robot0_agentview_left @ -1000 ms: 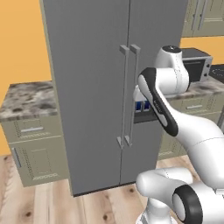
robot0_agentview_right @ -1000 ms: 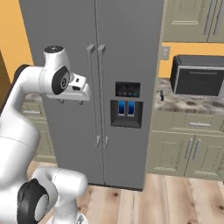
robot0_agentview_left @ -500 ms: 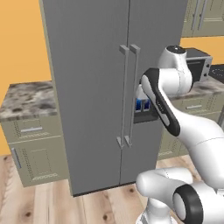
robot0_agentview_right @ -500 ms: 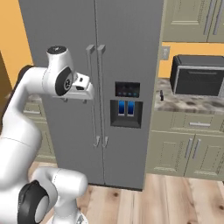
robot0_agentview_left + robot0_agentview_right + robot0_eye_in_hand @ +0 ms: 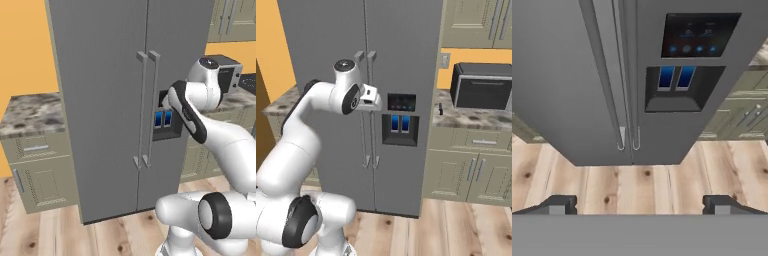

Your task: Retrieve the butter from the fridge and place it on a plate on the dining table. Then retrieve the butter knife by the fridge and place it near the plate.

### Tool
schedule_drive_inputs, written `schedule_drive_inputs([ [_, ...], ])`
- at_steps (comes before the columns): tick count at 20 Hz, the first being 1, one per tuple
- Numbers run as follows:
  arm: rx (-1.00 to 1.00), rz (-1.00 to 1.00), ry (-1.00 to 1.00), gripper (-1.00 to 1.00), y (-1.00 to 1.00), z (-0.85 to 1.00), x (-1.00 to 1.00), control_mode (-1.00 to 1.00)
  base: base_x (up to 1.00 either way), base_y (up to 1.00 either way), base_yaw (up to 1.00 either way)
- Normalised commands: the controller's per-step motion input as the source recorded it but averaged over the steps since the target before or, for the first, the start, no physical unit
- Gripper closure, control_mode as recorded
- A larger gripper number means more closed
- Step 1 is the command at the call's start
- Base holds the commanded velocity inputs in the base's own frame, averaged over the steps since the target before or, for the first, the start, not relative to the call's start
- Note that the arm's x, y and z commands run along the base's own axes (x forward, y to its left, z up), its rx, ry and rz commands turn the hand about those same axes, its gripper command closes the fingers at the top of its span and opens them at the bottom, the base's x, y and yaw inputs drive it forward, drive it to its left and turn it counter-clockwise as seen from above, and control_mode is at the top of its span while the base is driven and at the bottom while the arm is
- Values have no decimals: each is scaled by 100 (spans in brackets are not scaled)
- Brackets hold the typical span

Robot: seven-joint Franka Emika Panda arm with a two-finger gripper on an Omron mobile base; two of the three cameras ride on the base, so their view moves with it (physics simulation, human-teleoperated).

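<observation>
Claw [image 5: 640, 202] spread wide before the fridge [image 5: 572, 75], both doors shut; we judge it could straddle both of the 2 handles [image 5: 624, 90], jamming the pull.

- The fridge [image 5: 587, 75] stands ahead with both dark grey doors shut.
- Its two long bar handles [image 5: 619, 75] run side by side down the seam between the doors.
- The black dispenser panel [image 5: 697, 35] sits on the right door, with a recess holding two blue paddles [image 5: 676, 77] just below it.
- Sage-green cabinets [image 5: 744, 107] stand to the right of the fridge.
- A light wooden floor [image 5: 647, 187] spreads below.
- The gripper [image 5: 640, 204] has its two dark fingertips [image 5: 559, 204] spread wide, with nothing between them.
</observation>
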Motion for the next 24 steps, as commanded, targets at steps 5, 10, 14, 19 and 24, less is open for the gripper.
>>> schedule_drive_inputs([
  [5,0,0,-7,-100,23,-2,54,-100,0,0,0],
  [10,0,0,-21,-100,18,0,71,-100,0,0,0],
  [14,0,0,-18,-100,6,0,70,-100,0,0,0],
  [19,0,0,-2,-100,-14,0,23,-100,0,0,0],
  [24,0,0,-4,-100,0,0,31,-100,0,0,0],
])
